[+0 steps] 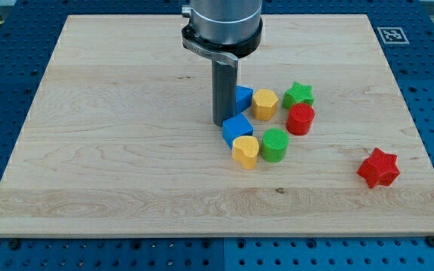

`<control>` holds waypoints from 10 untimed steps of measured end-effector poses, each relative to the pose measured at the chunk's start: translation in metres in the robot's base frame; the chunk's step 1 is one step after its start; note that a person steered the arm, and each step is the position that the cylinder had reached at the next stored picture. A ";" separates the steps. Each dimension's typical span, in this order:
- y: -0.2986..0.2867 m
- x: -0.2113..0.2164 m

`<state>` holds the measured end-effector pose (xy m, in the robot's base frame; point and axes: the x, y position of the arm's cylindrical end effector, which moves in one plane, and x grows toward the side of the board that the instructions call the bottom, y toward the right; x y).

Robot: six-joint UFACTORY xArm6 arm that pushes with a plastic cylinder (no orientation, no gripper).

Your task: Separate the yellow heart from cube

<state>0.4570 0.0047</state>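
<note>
The yellow heart point(246, 150) lies near the board's middle, touching the blue cube point(236, 128) just above and to its left. A green round block point(274, 144) touches the heart on its right. My tip point(224, 123) stands just left of the blue cube, close to or touching its upper left side, and above-left of the heart. A second blue block point(243, 97), partly hidden behind the rod, sits above the cube.
A yellow hexagon block point(264, 103), a green star point(298, 94) and a red round block point(301, 119) cluster to the right of the rod. A red star point(377, 168) lies alone near the board's right edge. The wooden board point(111, 150) rests on a blue perforated table.
</note>
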 end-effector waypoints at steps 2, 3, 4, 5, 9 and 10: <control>-0.028 0.000; -0.034 0.000; -0.021 0.008; 0.004 0.031; 0.039 0.100; 0.046 0.101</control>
